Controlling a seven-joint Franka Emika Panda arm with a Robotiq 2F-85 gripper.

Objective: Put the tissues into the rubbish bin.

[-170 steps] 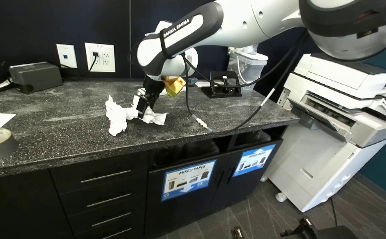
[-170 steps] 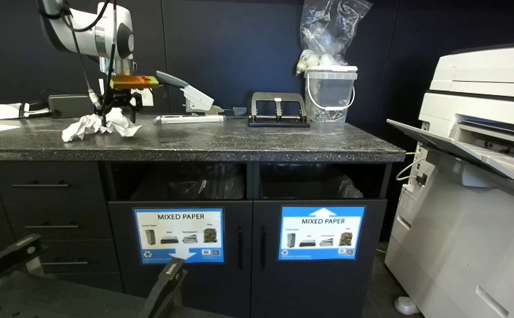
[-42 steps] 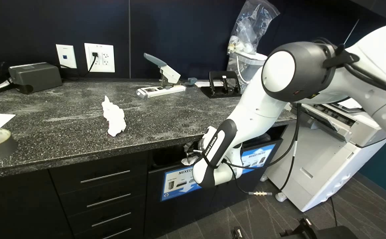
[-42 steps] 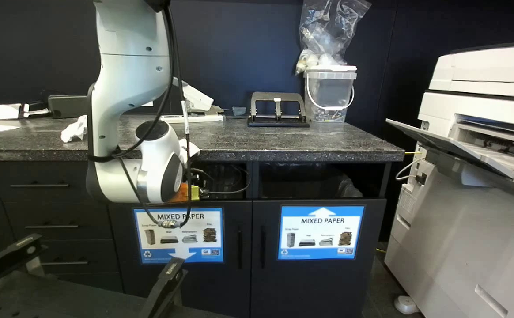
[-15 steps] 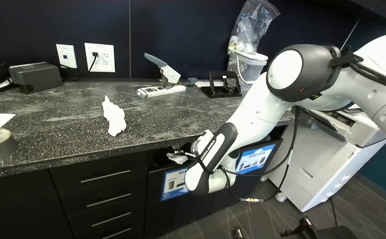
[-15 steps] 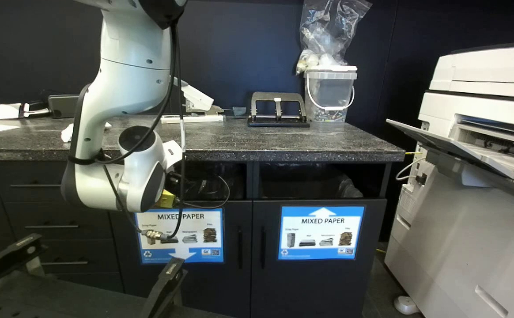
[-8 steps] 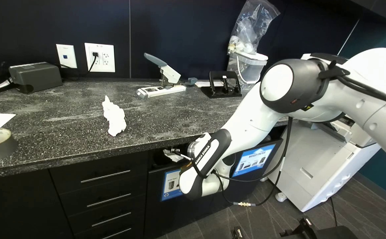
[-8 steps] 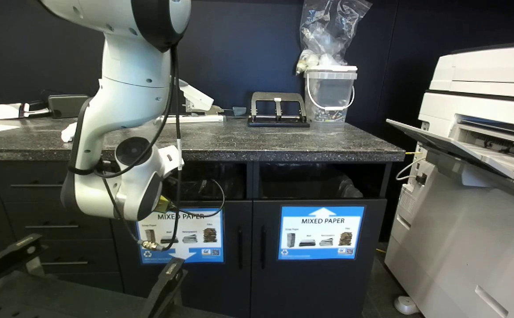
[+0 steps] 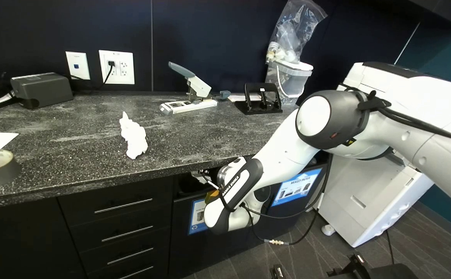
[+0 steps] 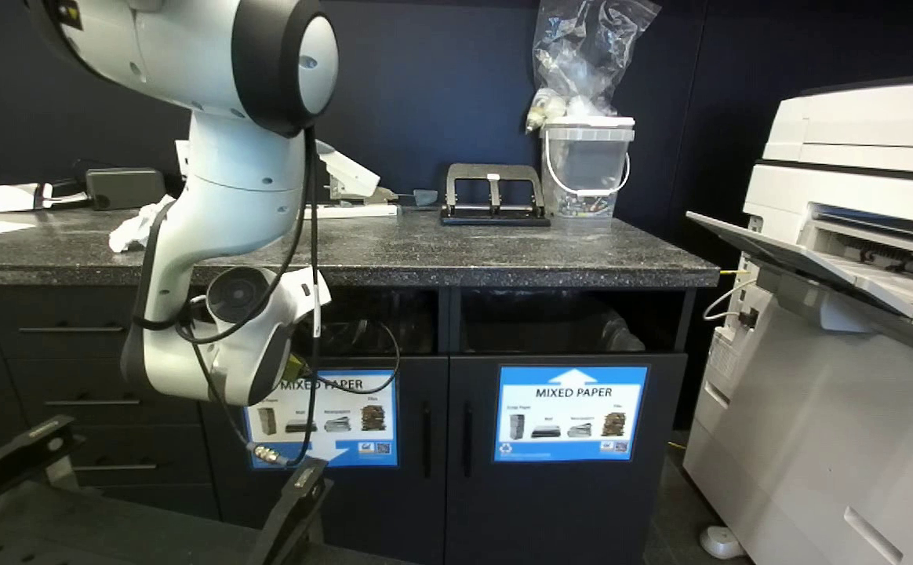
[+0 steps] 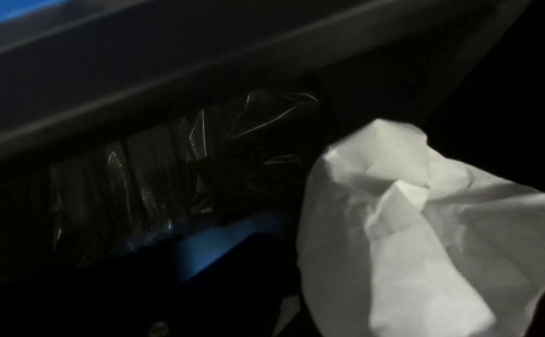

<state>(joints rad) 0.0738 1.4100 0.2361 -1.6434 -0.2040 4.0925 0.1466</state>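
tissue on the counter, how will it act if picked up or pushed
The tissue is probably floppy, since it lies crumpled. It looks like paper, so it is likely light for its size. Pushed, it may slide rather than roll, given its uneven, peaked shape.

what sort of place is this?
Probably an office copy area: a big printer stands beside the counter, which holds a stapler and a hole punch.
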